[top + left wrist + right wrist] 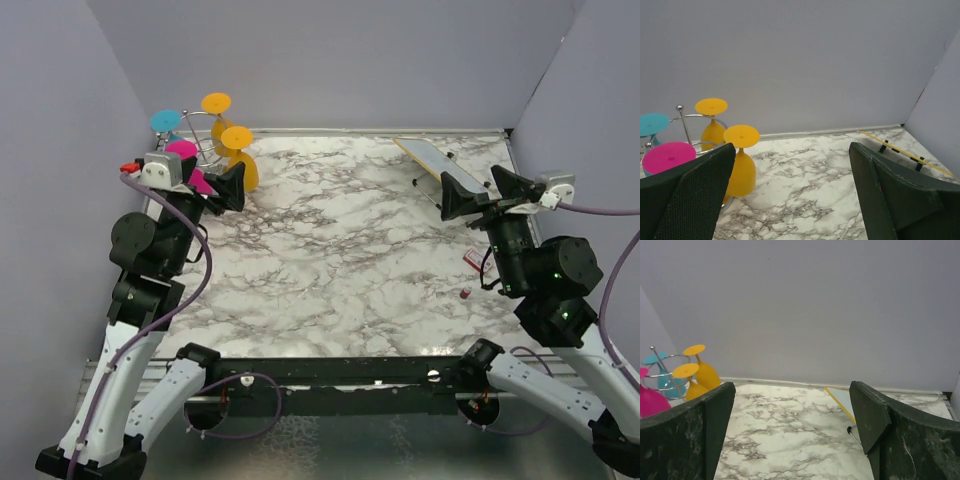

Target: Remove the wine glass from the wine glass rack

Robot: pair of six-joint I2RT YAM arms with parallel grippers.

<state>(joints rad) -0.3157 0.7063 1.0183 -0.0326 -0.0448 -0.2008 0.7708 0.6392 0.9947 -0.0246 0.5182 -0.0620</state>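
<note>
Left claw (791, 147) is spread wide and holds nothing, high and just beside the wine glass rack (684, 125), which stands at the far left corner of the bench (330, 260). Right claw (480, 188) is likewise spread and empty, well apart over the right side.

Four glasses hang upside down on the rack. The nearer yellow wine glass (741, 170) sits just ahead of the left finger and looks the likeliest target. Its foot seems caught in a hoop, though the wire is hard to make out there.

If so, pulling it straight back could drag or tip the thin rack. Closing in could also make the left finger knock the magenta glass (669, 156) close beside it.
</note>
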